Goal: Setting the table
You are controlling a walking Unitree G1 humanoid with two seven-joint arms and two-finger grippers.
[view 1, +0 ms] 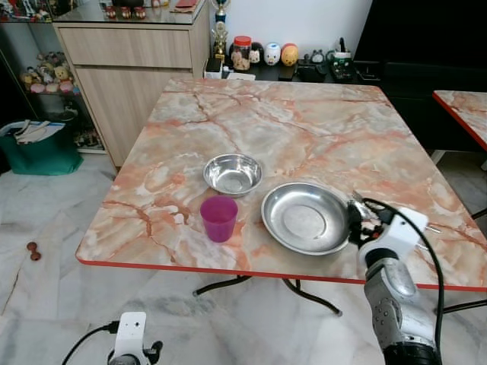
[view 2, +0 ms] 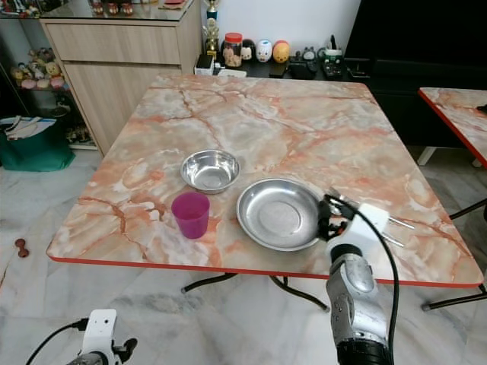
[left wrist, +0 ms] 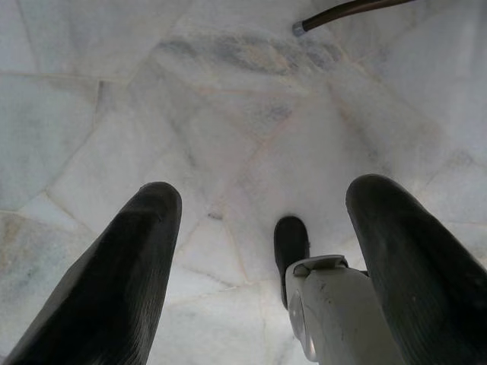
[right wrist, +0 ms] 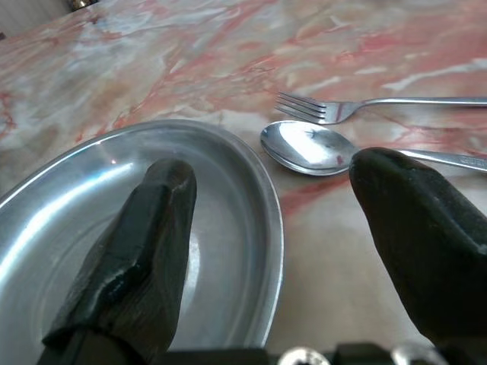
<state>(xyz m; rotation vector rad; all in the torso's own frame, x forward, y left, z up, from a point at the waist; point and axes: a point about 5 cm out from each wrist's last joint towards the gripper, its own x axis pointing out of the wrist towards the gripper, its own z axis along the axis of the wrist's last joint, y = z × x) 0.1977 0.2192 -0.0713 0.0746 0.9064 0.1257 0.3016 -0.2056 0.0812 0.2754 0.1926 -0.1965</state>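
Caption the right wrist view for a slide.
Open right gripper straddles the steel plate rim, spoon and fork beside it.

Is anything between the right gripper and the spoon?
Nothing visible blocks it. The right gripper is open, straddling the plate's rim, one finger over the plate, the other beside the spoon. The fork lies just beyond the spoon.

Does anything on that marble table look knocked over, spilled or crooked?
Nothing stands out. The purple cup and small bowl sit upright beside the steel plate, with the spoon and fork lying alongside each other next to it. The right gripper straddles the plate's rim, open.
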